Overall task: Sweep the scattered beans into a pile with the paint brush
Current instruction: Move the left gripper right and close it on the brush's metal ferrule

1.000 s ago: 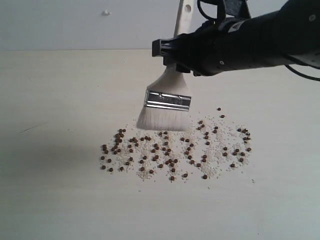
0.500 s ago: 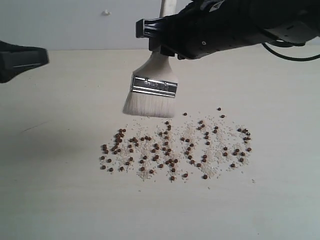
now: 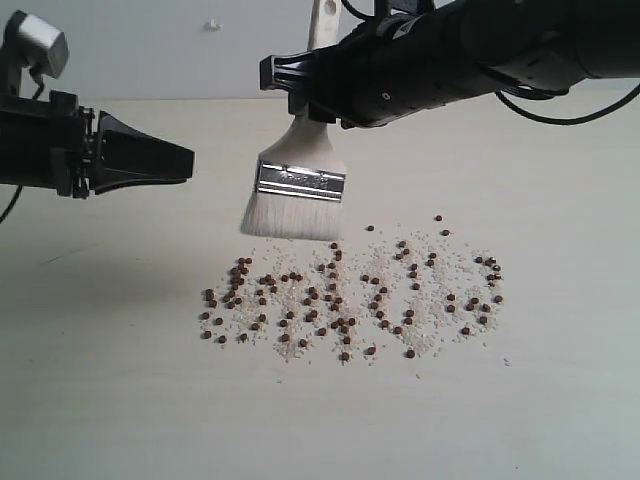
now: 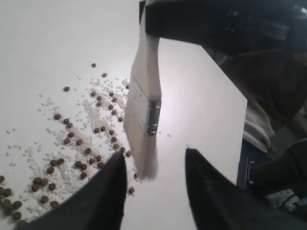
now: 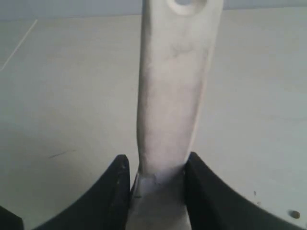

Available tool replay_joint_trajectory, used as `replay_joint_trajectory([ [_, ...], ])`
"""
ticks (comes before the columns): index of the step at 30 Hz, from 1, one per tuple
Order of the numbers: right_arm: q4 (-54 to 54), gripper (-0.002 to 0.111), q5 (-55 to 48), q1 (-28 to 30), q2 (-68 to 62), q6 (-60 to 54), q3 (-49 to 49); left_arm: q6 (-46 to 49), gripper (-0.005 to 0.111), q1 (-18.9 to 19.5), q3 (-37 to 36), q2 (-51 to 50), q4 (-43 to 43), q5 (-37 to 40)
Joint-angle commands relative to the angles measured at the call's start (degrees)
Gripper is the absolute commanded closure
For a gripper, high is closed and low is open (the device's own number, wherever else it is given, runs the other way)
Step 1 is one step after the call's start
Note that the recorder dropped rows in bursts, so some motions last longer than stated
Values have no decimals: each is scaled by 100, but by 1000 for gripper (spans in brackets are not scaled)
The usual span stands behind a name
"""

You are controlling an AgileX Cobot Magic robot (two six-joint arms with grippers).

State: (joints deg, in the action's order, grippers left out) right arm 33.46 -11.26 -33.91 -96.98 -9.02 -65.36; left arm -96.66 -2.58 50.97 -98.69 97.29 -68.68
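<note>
1. Black left gripper has come in at the frame's left edge within the last two seconds. Its jaws are now spread apart around nothing and point toward the brush.
2. Wooden-handled paint brush has shifted leftward. The right gripper pinches its handle, and the bristles hang at the upper-left rim of the scatter. Whether they touch the table is unclear.
3. Reddish-brown beans lie unmoved in a wide band at centre, among whitish grit. Sweeping seems not yet begun.
4. Pale table fills the frame, with a plain light wall along the top.
</note>
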Motion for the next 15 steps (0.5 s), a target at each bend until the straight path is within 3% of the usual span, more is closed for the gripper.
replay_joint_trajectory([
  [1, -54, 108, 29, -9, 16, 70, -79, 37, 56, -328, 221, -165, -14, -34],
  [10, -54, 108, -120, -9, 16, 83, -79, -454, 57, -993, 625, -250, 236, 905],
  [15, -69, 108, -216, -9, 16, 72, -79, -567, 57, -1008, 700, -441, 265, 1206],
])
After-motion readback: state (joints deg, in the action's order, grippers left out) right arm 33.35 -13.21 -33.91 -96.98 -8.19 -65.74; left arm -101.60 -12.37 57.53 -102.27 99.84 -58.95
